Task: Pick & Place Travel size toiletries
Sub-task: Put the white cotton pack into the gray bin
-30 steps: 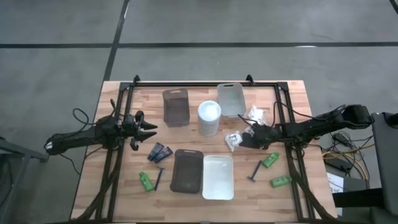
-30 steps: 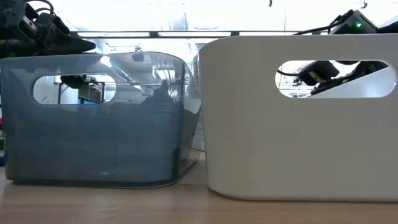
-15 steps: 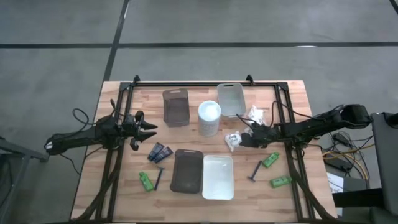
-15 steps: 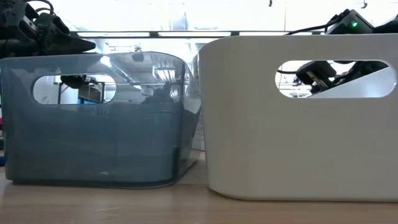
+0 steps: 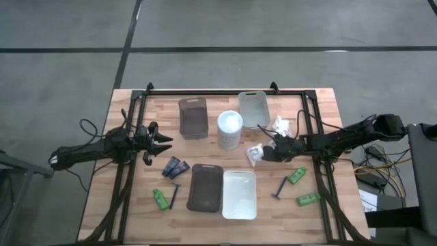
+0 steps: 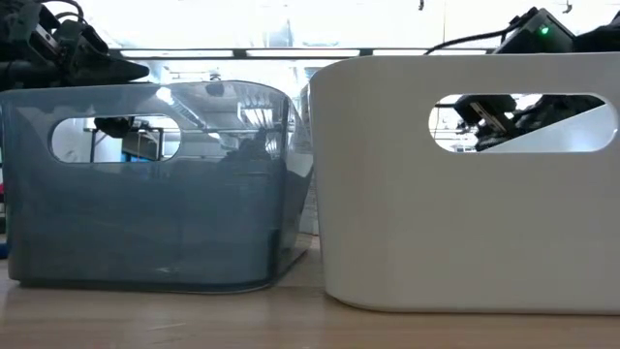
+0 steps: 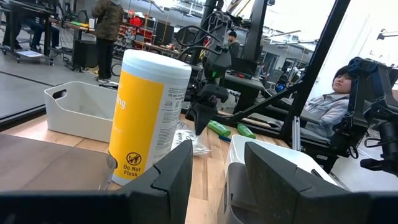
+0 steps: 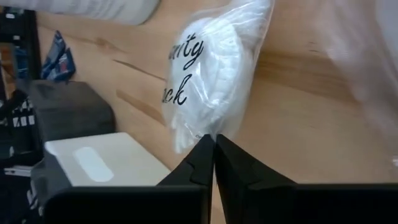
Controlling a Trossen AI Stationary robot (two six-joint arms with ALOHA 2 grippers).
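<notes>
A white clear-wrapped packet (image 5: 255,155) (image 8: 202,74) lies right of the tall white cylinder (image 5: 230,130), and my right gripper (image 5: 265,154) (image 8: 214,142) is shut on it. A second packet (image 5: 279,126) rests on the wood farther back. Green bottles (image 5: 296,175) (image 5: 308,199) (image 5: 160,199), navy tubes (image 5: 175,167) and razors (image 5: 280,187) (image 5: 175,196) lie flat on the table. My left gripper (image 5: 164,141) (image 7: 217,180) waits open at the table's left, pointing level. My right gripper pinches the edge of the packet's clear wrap (image 8: 210,129) between its two fingertips. The fingers slant down at it from the table's right side. The packet stretches away beyond the fingertips; whether it is off the wood I cannot tell.
A dark grey tray (image 5: 205,187) and a white tray (image 5: 240,194) stand at the near middle, filling the low view. A clear dark tray (image 5: 192,117) and a light grey tray (image 5: 253,109) stand at the back. A black frame (image 5: 225,92) rings the table. People show in the room behind.
My right gripper has shut on the packet's wrap beside the white cylinder; the arm itself has hardly shifted. My left arm has kept still.
</notes>
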